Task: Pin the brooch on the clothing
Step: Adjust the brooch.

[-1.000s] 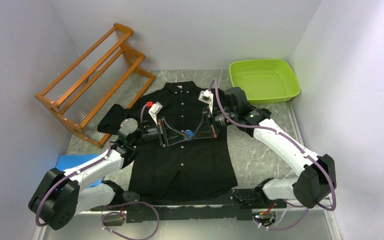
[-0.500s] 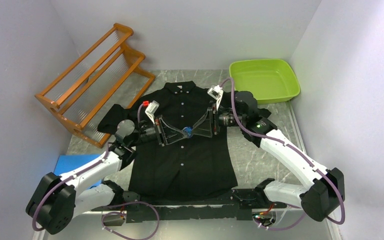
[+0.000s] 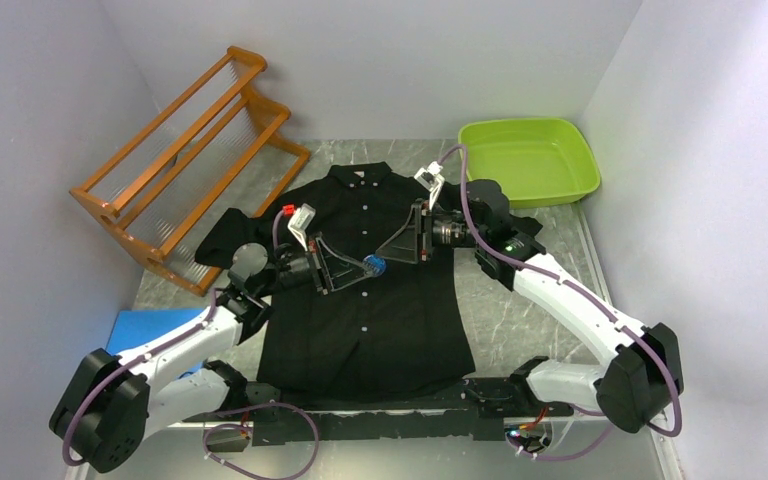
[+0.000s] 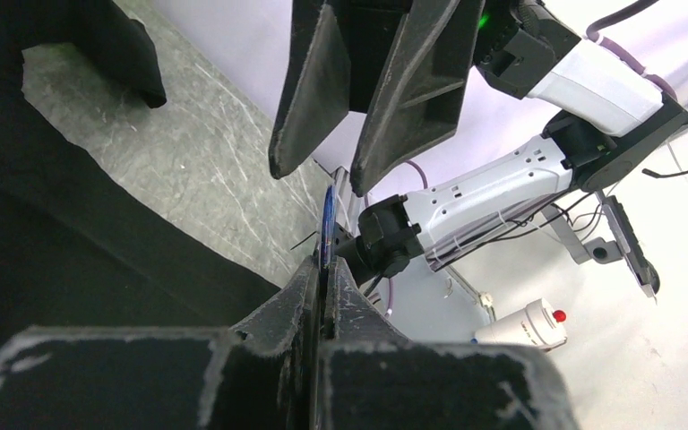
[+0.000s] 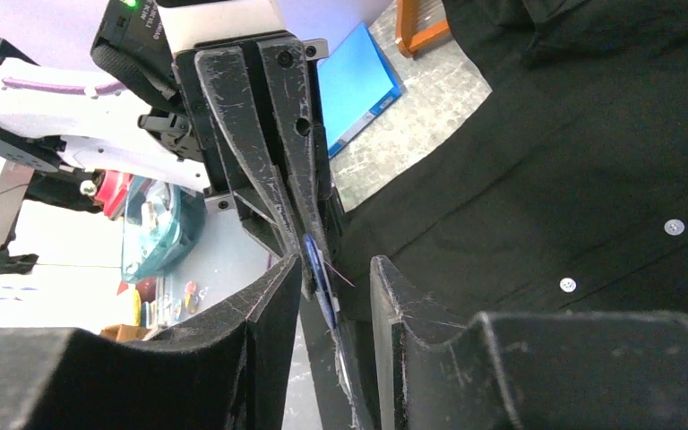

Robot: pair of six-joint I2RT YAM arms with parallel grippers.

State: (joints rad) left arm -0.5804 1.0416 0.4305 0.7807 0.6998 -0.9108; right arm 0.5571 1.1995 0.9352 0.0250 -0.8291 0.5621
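Clamping brooch (image 4: 327, 219) edge-on in left end effector (image 4: 322, 273) over shirt (image 3: 360, 330), flanking it with right end effector (image 5: 336, 262) part-spread, seemingly clear.

Count at that moment: one shirt (image 3: 360, 335), one brooch (image 3: 374, 265), two arms with one gripper each, the left gripper (image 3: 360, 272) and the right gripper (image 3: 388, 254). Around them were one orange rack (image 3: 186, 154), one green tub (image 3: 530, 165) and one blue pad (image 3: 138, 325). The right wrist view caught two shirt buttons (image 5: 674, 227).
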